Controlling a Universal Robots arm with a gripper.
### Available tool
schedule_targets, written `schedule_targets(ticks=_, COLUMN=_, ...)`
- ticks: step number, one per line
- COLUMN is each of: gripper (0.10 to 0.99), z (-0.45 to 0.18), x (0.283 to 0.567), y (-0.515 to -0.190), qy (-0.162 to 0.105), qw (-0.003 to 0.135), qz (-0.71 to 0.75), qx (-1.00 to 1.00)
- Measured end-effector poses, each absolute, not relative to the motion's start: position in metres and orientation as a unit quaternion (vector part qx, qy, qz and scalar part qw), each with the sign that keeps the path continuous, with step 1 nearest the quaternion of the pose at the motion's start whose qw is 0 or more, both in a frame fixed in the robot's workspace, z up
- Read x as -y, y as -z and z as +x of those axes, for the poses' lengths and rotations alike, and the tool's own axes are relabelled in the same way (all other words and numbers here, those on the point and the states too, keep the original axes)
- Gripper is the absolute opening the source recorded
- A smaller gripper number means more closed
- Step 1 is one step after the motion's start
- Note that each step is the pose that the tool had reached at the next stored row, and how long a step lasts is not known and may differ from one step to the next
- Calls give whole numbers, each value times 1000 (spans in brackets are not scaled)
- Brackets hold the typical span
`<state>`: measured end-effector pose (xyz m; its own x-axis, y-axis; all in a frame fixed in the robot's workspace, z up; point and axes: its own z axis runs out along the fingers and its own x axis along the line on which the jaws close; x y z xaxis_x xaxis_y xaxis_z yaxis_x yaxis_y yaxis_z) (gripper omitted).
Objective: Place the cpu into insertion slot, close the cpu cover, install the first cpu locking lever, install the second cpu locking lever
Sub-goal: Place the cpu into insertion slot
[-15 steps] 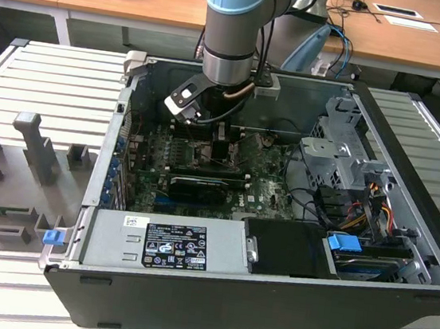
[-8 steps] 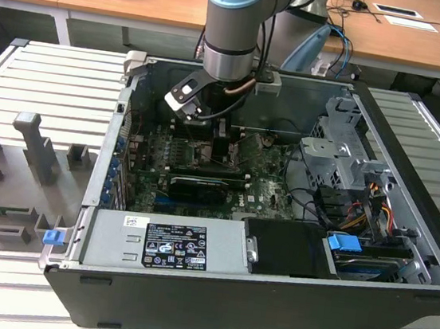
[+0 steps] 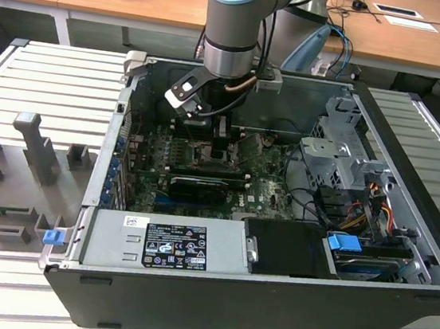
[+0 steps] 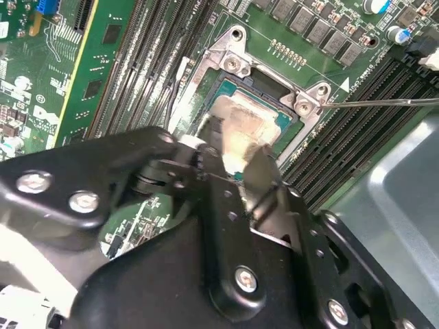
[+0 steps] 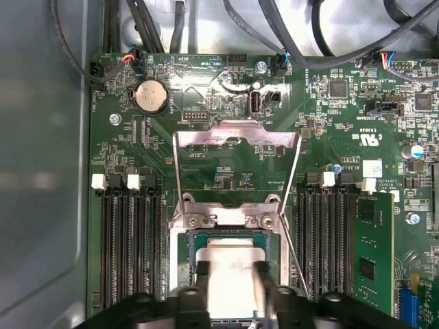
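Cpu (image 5: 231,264) is lying flat in the insertion slot (image 5: 285,264), inside the open computer case (image 3: 401,259) on the desk (image 3: 45,87). The gripper (image 5: 233,274) is reaching down over it, its fingers (image 5: 203,277) narrowly apart and just above it. The cpu cover (image 5: 236,133) is standing raised.

The computer case (image 3: 226,314) lay open on the desk (image 3: 53,84), the power supply (image 3: 166,242) along its near wall and the drive cage (image 3: 341,155) at the exterior view's right. Inside, on the circuit board (image 5: 206,89), the chip (image 5: 232,288) sat in the socket (image 5: 226,235) between two banks of memory slots (image 5: 130,253), the end effector's fingers just above it. The cover (image 5: 236,133) stood raised from its hinge, between socket and coin battery (image 5: 149,96).
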<state>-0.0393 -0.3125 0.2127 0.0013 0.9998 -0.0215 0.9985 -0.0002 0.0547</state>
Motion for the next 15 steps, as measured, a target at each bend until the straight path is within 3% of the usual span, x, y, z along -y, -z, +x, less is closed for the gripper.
schedule_targets(ticks=3, gripper=224, z=-39, x=313, y=-213, qy=-12, qw=27, qz=707, qx=-706)
schedule_targets(ticks=4, gripper=106, z=-39, x=313, y=-213, qy=-12, qw=27, qz=707, qx=-706)
schedule_targets(ticks=15, gripper=106, z=-39, x=313, y=-216, qy=-11, qw=27, qz=707, qx=-706)
